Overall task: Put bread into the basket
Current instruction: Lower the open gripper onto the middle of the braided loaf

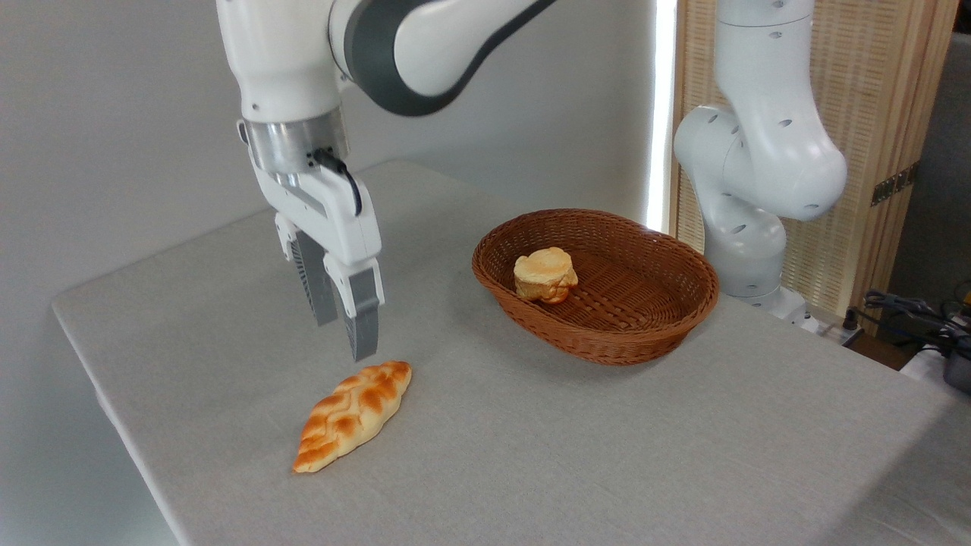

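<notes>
The bread [353, 415], a golden-orange braided loaf with pointed ends, lies flat on the grey table near its front left. My gripper [345, 334] hangs just above the loaf's far end, fingers pointing down and open, with nothing between them. It does not touch the loaf. The oval brown wicker basket [652, 334] stands to the right, further back on the table.
A small pale round bun [544, 275] sits inside the basket on its left side. A second white robot arm rises behind the basket at the right. The table's left edge [114, 425] runs close to the loaf. Cables lie at the far right.
</notes>
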Action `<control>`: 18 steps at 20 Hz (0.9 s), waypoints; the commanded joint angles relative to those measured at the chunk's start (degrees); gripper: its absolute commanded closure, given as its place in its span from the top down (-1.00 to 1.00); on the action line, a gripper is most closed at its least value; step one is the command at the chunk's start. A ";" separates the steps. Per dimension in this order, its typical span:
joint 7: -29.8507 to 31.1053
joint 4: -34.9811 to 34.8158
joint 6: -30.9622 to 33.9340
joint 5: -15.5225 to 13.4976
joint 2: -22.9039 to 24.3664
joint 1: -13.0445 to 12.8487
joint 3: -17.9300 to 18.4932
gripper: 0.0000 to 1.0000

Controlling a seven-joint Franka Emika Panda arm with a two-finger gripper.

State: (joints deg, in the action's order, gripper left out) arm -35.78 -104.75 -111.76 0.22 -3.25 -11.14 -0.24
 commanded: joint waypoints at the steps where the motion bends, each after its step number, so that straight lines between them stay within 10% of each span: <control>1: -0.43 -3.78 -4.95 -0.74 -0.61 0.15 0.50 1.00; 18: 0.27 -3.88 -10.93 -3.91 -6.77 1.64 0.41 1.00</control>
State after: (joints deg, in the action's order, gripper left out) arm -35.61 -108.94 -121.54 -3.01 -9.90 -9.29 -0.14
